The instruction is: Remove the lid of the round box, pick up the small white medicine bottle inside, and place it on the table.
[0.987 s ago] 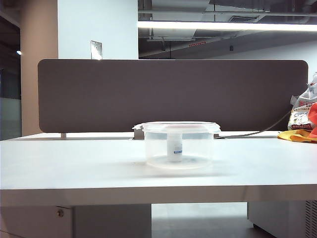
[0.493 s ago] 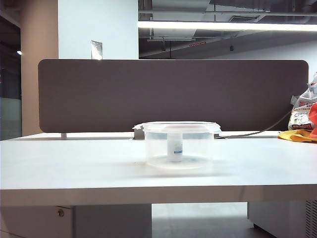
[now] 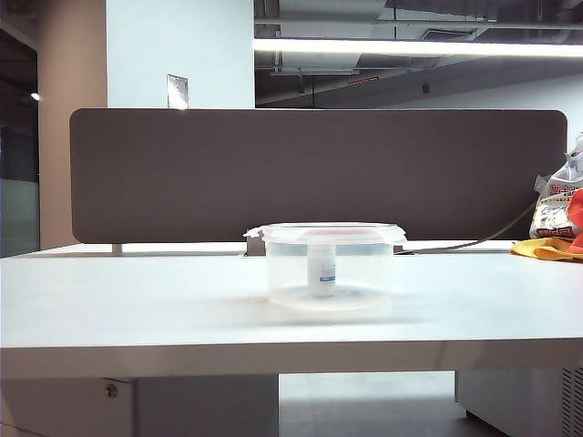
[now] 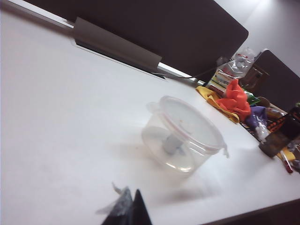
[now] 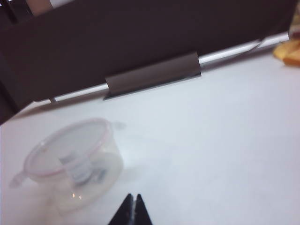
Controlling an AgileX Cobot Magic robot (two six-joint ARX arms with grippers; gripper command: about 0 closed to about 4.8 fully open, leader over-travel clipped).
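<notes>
A heap of bright cloths (image 4: 233, 101) and packets (image 3: 556, 208) lies along the table's (image 3: 137, 300) right end, well apart from the round box (image 3: 329, 273). The box stands mid-table before the dark divider (image 3: 319, 173), its lid (image 3: 323, 232) on and the small white medicine bottle (image 3: 321, 273) upright inside. Both the left hand (image 4: 133, 206) and right hand (image 5: 133, 200) hang near the box, fingertips pressed together on nothing.

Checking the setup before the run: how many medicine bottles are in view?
1. The small white medicine bottle stands upright inside the round box at mid-table, under the closed lid. None shows elsewhere; the clutter at the table's right end could hide more.
</notes>
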